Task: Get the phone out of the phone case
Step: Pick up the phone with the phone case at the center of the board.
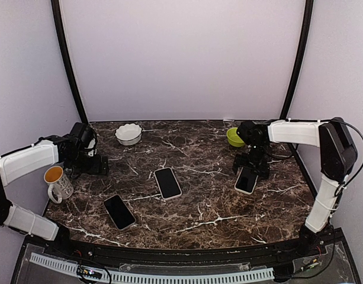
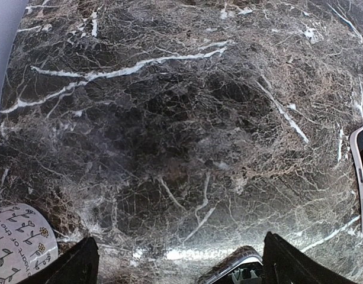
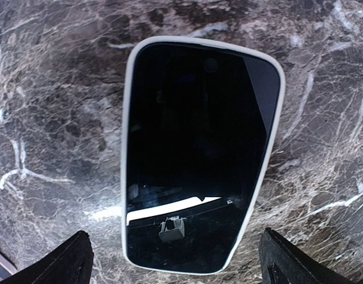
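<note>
Hanging over the phone (image 3: 199, 136), the right claw (image 3: 174, 254) gapes; only the left wrist view shows the left claw (image 2: 180, 260) open

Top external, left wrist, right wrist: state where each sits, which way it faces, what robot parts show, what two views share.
Top external: above and behind the robot, looking down on the table; left arm and right arm show.
Left wrist: on the left arm, facing down at marble and a mug; open jaws show.
Right wrist: on the right arm, straight down at a white-cased phone; open jaws show.
Shared: that phone, in top external and right wrist.
</note>
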You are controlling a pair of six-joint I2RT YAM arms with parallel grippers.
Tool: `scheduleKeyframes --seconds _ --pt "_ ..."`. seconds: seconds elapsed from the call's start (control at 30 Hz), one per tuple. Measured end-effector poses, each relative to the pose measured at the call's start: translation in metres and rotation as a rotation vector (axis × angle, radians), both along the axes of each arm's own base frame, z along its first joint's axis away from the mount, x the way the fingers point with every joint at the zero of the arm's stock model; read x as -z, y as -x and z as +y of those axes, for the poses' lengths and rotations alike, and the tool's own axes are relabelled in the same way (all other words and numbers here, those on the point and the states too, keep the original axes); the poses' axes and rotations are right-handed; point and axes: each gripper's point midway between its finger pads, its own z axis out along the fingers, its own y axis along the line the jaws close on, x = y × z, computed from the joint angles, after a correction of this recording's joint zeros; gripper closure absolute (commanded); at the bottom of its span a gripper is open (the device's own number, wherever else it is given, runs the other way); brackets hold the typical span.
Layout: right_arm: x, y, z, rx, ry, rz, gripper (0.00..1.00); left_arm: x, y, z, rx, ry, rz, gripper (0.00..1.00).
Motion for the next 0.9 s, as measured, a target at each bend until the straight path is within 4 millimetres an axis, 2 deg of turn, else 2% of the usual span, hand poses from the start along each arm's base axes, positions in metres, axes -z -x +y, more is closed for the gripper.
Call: scheduleKeyframes --seconds 0.23,0.37,0.53,0.9 --pt "0.021 0.008 -0.012 -0.029 0.063 0.031 0.01 -0.012 -0.002 0.003 -0.004 -0.004 -0.048 0.01" --pt "0.024 0.003 -0.009 -0.087 0.060 0.014 0.01 -0.014 -0.001 0.009 -0.024 -0.034 -0.055 0.01" --pt "0.033 -0.007 -0.005 -0.161 0.059 -0.023 0.01 -0.026 -0.001 0.014 -0.039 -0.050 -0.111 0.01" --pt "0.021 -0.002 -0.016 -0.262 0.103 -0.075 0.01 -0.031 -0.004 0.019 -0.039 -0.081 -0.143 0.01"
